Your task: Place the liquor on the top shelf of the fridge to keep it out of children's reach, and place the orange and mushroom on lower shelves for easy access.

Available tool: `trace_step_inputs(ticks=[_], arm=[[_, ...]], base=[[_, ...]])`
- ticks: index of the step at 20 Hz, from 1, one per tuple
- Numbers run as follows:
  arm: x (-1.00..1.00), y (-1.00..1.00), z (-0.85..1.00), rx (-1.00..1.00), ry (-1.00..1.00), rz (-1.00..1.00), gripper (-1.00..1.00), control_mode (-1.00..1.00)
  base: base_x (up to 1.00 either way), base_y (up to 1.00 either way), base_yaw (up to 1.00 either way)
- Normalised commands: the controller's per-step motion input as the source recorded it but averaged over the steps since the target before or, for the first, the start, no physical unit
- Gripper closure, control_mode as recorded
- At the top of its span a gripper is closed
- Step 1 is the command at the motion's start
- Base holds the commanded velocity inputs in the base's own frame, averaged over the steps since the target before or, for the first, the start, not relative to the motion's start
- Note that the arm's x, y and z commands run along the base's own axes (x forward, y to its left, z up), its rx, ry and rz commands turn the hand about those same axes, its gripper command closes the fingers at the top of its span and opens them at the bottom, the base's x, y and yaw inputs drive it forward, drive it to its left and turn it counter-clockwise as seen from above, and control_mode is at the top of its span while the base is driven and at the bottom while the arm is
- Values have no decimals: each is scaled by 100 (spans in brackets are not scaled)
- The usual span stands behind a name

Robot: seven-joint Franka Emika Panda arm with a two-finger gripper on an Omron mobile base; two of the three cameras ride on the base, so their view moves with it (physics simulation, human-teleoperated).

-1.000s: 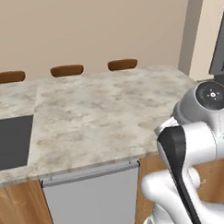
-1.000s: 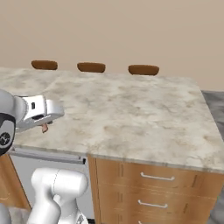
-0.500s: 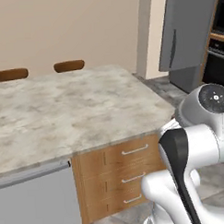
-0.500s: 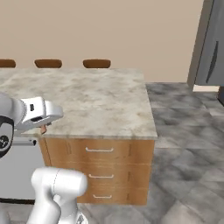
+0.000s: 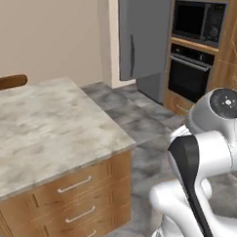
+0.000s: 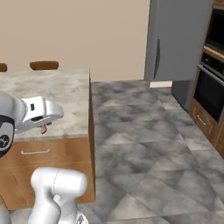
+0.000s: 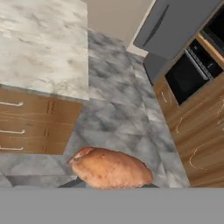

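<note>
My gripper (image 6: 43, 127) hangs below the white hand, just off the island's front edge, shut on the mushroom (image 6: 43, 129). In the hand view the mushroom (image 7: 111, 168) is a reddish-brown and pale lump sitting between the dark fingertips (image 7: 72, 183). The fridge (image 5: 143, 36) is a tall grey cabinet across the floor, its door open; it also stands at the back right (image 6: 179, 41) and upper right (image 7: 175, 22). Its top shelf and lower shelves are hidden behind the door. The liquor and the orange are out of view.
A marble-topped island (image 5: 43, 128) with wooden drawers (image 6: 35, 153) stands to the left. A built-in oven stack (image 5: 195, 53) in wood cabinetry sits right of the fridge. Grey tiled floor (image 6: 144, 144) lies between island and fridge. Brown chair backs (image 6: 43, 65) line the island's far side.
The whole picture has swung: the base has turned right, so the island slid left and the fridge and ovens came into view. The gripper still holds the mushroom.
</note>
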Motion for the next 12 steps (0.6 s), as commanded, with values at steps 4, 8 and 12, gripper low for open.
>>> trace_step_inputs(ticks=[4, 8, 12], arm=[[0, 0, 0, 0, 0, 0, 100, 100], [0, 0, 0, 0, 0, 0, 100, 100], [0, 0, 0, 0, 0, 0, 100, 100]], base=[[44, -100, -30], [56, -100, -32], [92, -66, -4]])
